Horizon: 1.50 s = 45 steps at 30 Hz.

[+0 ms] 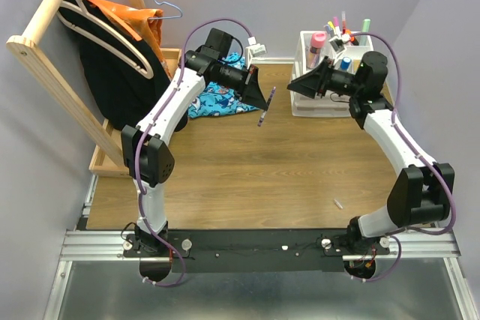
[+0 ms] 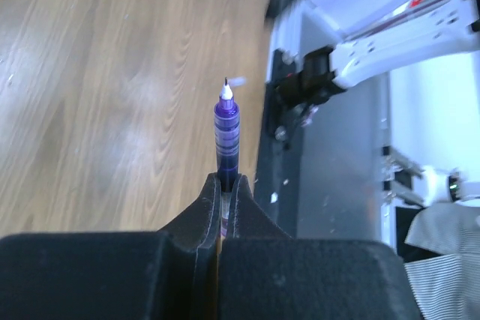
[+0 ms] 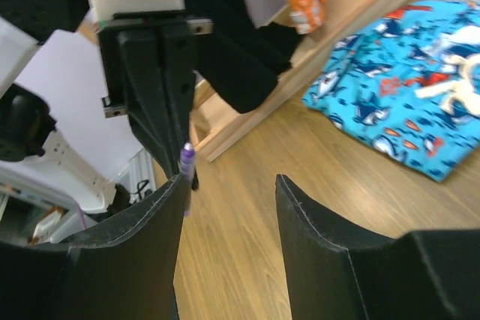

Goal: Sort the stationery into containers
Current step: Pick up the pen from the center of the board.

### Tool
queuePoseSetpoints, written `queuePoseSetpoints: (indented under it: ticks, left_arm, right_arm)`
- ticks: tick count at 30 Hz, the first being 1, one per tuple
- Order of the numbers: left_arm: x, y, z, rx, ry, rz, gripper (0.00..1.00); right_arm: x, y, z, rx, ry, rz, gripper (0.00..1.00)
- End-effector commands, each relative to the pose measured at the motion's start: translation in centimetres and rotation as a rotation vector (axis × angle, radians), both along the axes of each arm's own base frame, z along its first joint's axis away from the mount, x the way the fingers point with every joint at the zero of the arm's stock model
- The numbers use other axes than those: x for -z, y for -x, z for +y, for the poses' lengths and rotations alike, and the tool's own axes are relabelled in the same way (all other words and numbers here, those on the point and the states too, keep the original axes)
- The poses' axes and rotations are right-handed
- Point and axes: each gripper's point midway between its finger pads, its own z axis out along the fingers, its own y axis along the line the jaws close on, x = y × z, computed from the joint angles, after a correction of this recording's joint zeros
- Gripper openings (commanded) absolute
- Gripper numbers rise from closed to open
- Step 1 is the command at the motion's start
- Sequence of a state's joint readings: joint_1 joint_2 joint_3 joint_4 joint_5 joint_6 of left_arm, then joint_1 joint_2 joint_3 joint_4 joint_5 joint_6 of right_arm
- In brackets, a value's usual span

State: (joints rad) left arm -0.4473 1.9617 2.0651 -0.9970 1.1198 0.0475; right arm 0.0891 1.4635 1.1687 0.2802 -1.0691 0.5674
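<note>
The left pincer is clenching the middle of a slim purple pen just left of the white desk organiser, the pen's long axis slanting fine tip up away from the worktop, while the released right pincer is gaping between pen and organiser.

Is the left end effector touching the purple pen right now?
Touching. The left wrist view shows the left end effector closed around the purple pen at its barrel.

Pen rear sticking out of left claw
</note>
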Motion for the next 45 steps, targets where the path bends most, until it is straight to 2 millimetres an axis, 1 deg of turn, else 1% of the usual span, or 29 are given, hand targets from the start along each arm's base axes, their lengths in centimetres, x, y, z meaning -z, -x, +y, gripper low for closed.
queuePoseSetpoints:
  ticks: [1,3,5,10,16,21,26,29,34,35,37,38,40,41,42,44,45]
  left_arm:
    - [-3.5,0.2,-1.3,0.052,0.149,0.088,0.0]
    - [-3.9,0.0,-1.4,0.048,0.16,0.099,0.0]
    - [-3.7,0.0,-1.4,0.048,0.159,0.109,0.0]
    - [-3.9,-0.1,-1.5,0.05,0.168,0.123,0.0]
    - [-3.6,-0.2,-1.6,0.048,0.168,0.139,0.0]
    - [-3.4,-0.2,-1.6,0.044,0.165,0.142,0.0]
    - [-3.6,-0.1,-1.7,0.049,0.17,0.145,0.0]
    - [-3.6,0.0,-1.8,0.053,0.172,0.146,0.0]
    - [-3.7,0.2,-2.1,0.064,0.177,0.149,0.0]
    - [-3.7,0.2,-2.1,0.063,0.175,0.15,0.0]
    - [-3.6,0.3,-2.2,0.064,0.174,0.156,0.0]
    - [-3.4,0.2,-2.2,0.063,0.172,0.158,0.0]
    - [-3.2,0.0,-2.3,0.048,0.163,0.161,0.0]
    - [-3.1,-0.1,-2.3,0.042,0.158,0.171,0.04]
    - [-3.0,-0.1,-2.3,0.043,0.158,0.173,0.11]
    - [-2.9,0.0,-2.2,0.042,0.156,0.172,0.2]
    - [-2.8,0.0,-2.2,0.042,0.153,0.168,0.3]
  right_arm:
    - [-1.5,1.1,2.8,-0.113,0.007,-0.087,0.59]
    - [-1.2,1.2,3.1,-0.118,0.019,-0.093,0.59]
    - [-1.3,1.6,3.5,-0.135,0.018,-0.102,0.59]
    - [-0.9,1.7,4.0,-0.136,0.021,-0.097,0.59]
    - [-1.3,1.6,4.8,-0.147,-0.005,-0.097,0.58]
    - [-1.5,1.7,5.4,-0.157,-0.023,-0.079,0.55]
    - [-1.4,1.6,6.0,-0.162,-0.031,-0.066,0.52]
    - [-1.2,1.4,6.2,-0.159,-0.034,-0.054,0.46]
    - [-1.1,1.2,6.3,-0.155,-0.041,-0.046,0.43]
    - [-1.2,1.2,6.4,-0.158,-0.043,-0.049,0.37]
    - [-1.6,1.2,6.4,-0.16,-0.045,-0.064,0.29]
    - [-1.5,1.1,6.5,-0.16,-0.045,-0.064,0.22]
    - [-1.8,1.2,6.5,-0.163,-0.046,-0.071,0.16]
    - [-1.9,1.1,6.5,-0.157,-0.046,-0.076,0.11]
    - [-1.8,1.1,6.5,-0.152,-0.044,-0.076,0.1]
    - [-2.0,1.0,6.4,-0.142,-0.041,-0.084,0.07]
    - [-2.0,0.9,6.3,-0.139,-0.037,-0.087,0.06]
